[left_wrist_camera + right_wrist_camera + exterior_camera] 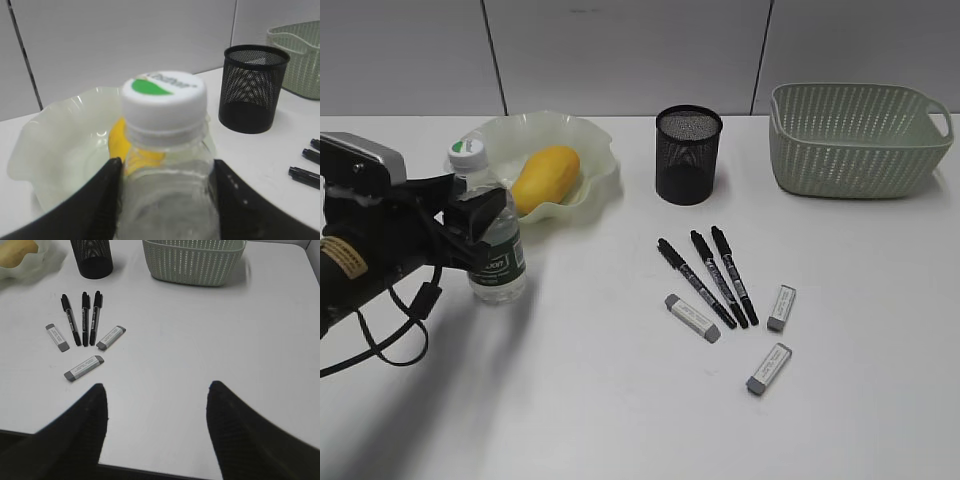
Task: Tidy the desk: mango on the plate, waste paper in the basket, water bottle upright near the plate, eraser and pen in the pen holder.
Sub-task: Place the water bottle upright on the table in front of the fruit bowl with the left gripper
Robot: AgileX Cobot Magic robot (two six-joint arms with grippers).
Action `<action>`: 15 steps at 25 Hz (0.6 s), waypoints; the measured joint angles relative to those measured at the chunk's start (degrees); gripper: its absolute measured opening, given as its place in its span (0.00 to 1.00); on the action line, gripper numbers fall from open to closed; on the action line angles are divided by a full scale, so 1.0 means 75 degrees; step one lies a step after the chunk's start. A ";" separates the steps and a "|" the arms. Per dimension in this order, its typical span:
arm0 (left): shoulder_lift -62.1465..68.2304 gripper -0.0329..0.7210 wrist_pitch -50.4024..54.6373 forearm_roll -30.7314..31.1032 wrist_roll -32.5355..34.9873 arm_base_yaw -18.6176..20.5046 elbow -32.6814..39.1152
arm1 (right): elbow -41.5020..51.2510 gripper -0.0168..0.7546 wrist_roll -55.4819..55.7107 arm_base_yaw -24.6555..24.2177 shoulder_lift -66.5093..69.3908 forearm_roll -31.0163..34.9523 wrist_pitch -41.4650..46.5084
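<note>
The water bottle (498,262) stands upright on the desk (620,400) just left-front of the plate (603,152), which holds the mango (545,178). My left gripper (480,222) is shut on the bottle's body; in the left wrist view its jaws (165,172) press both sides below the white cap (164,97). Three black pens (708,275) and three erasers (692,317) lie in front of the pen holder (688,155). The basket (855,140) is at the back right. The waste paper is out of view. My right gripper (155,395) is open and empty over the desk's near edge.
The pens (83,317) and erasers (83,367) lie far left of my right gripper. The pen holder (91,260) and basket (192,262) stand at the back. A white wall lies behind the desk.
</note>
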 joint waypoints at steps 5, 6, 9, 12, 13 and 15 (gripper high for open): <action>-0.0135 0.69 -0.0144 -0.0001 0.0015 0.0000 0.0269 | 0.0000 0.66 0.0000 0.0000 0.0000 0.0000 0.0000; -0.0273 0.74 -0.0131 0.0016 0.0015 0.0000 0.0336 | 0.0000 0.66 0.0000 0.0000 0.0000 0.0000 0.0000; -0.0965 0.81 -0.0173 0.0024 0.0015 0.0000 0.0433 | 0.0000 0.66 0.0005 0.0000 0.0000 0.0000 0.0000; -0.2184 0.82 0.0192 0.0024 -0.0171 0.0000 0.0433 | 0.0000 0.66 0.0005 0.0000 0.0000 0.0000 0.0000; -0.2625 0.82 0.0718 0.0009 -0.0351 0.0000 0.0433 | 0.0000 0.66 0.0005 0.0000 0.0000 0.0000 0.0000; -0.3893 0.81 0.2727 -0.0041 -0.0797 0.0000 0.0379 | 0.0000 0.66 0.0005 0.0000 0.0000 0.0000 0.0000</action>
